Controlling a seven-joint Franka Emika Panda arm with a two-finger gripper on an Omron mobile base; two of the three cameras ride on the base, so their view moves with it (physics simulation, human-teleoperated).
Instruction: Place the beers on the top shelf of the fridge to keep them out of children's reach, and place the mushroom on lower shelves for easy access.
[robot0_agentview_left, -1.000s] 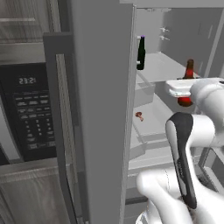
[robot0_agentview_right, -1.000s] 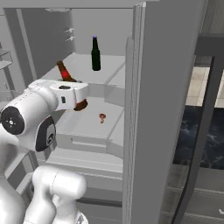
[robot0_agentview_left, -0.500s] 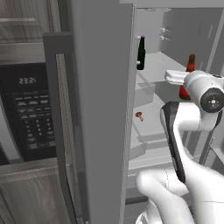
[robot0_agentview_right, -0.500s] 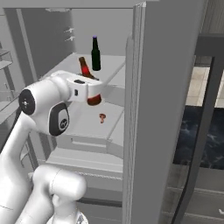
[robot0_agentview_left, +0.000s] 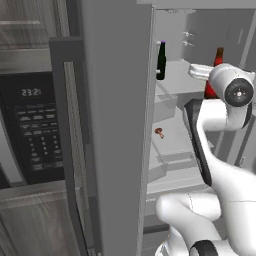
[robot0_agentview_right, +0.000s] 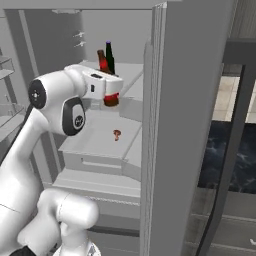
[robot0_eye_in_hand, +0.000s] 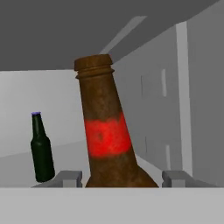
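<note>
Bottle number two is the job in hand: the brown beer (robot0_eye_in_hand: 107, 135) sits between the two finger tips of the pincer (robot0_eye_in_hand: 120, 175), which looks closed on its lower body, carried upright inside the open fridge (robot0_agentview_right: 195, 100). From the right base view the brown bottle hangs at the front of the top shelf (robot0_agentview_right: 131, 72), base low, and whether it touches the slab I cannot tell. The green beer (robot0_agentview_left: 161, 61) with its purple cap already stands further back on that shelf, just behind and apart. Down below, the mushroom (robot0_agentview_right: 116, 133) lies on the lower shelf (robot0_agentview_right: 95, 142), so that part looks settled. Next call, by my reading: ease the brown bottle in and down, clear of the green one, then let go.
</note>
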